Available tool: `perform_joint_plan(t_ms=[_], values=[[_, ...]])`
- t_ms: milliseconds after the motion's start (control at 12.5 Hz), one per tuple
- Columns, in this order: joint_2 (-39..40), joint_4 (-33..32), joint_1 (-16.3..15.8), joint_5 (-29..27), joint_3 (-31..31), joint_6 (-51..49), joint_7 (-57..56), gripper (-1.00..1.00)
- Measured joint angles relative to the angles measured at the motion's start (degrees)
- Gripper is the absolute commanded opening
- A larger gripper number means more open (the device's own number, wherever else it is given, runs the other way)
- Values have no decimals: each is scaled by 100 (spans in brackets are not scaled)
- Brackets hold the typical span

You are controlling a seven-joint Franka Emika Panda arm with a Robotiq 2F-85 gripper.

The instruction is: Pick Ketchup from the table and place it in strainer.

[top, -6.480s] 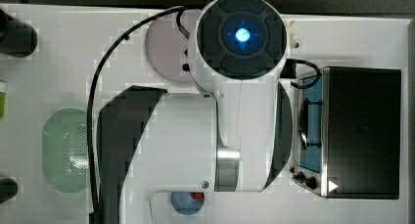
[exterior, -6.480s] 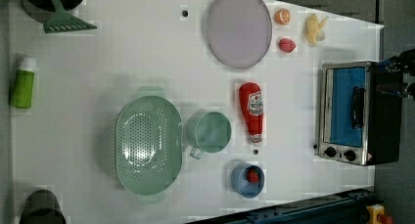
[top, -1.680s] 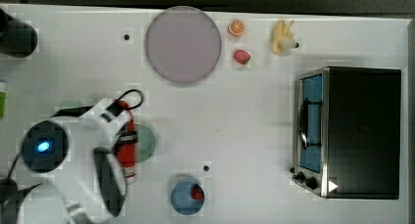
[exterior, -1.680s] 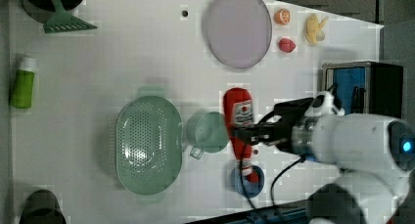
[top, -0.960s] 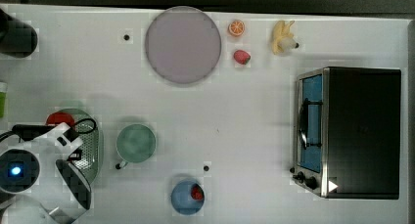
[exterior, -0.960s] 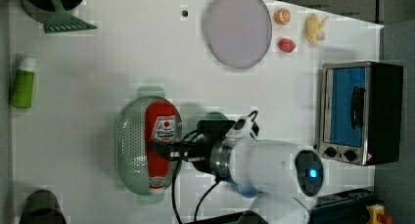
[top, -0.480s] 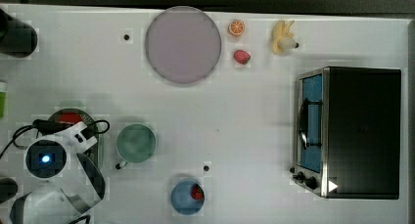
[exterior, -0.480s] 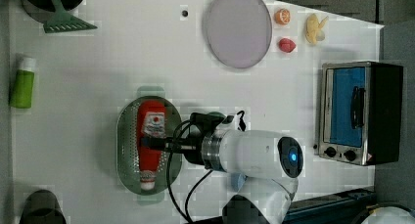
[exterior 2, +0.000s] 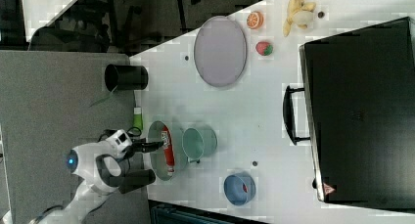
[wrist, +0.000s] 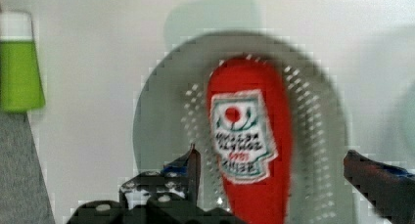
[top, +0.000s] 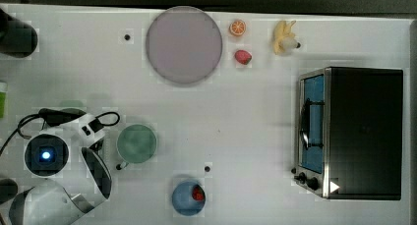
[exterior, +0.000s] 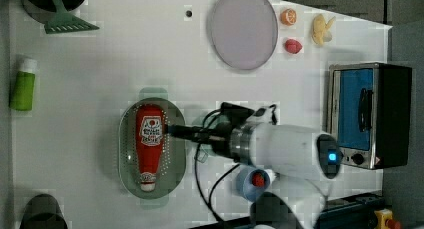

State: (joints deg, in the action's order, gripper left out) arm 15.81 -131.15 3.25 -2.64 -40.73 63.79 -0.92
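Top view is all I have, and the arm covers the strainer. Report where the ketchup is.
Observer: In the left view, the ketchup lies flat inside the strainer, on its perforated centre.
Operator: Check the gripper.
Observer: In the wrist view, the gripper is open, with a finger clear of the ketchup on either side.
Operator: Give me the cap's direction.
Observer: It points toward the left view's bottom.

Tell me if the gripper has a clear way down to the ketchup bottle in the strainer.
Probably yes. The gripper stands open above the ketchup bottle, which lies flat in the strainer with nothing over it.
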Motion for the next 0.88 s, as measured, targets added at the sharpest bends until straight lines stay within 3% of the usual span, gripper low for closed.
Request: perform_joint_plan(t_ms=[160, 480, 880], values=[[-715, 34, 268, -1, 67, -448, 1, 100], [-1913, 269, 743, -11, 797, -1726, 18, 100], [-2470, 1197, 1152, -333, 2171, -4271, 30, 100]])
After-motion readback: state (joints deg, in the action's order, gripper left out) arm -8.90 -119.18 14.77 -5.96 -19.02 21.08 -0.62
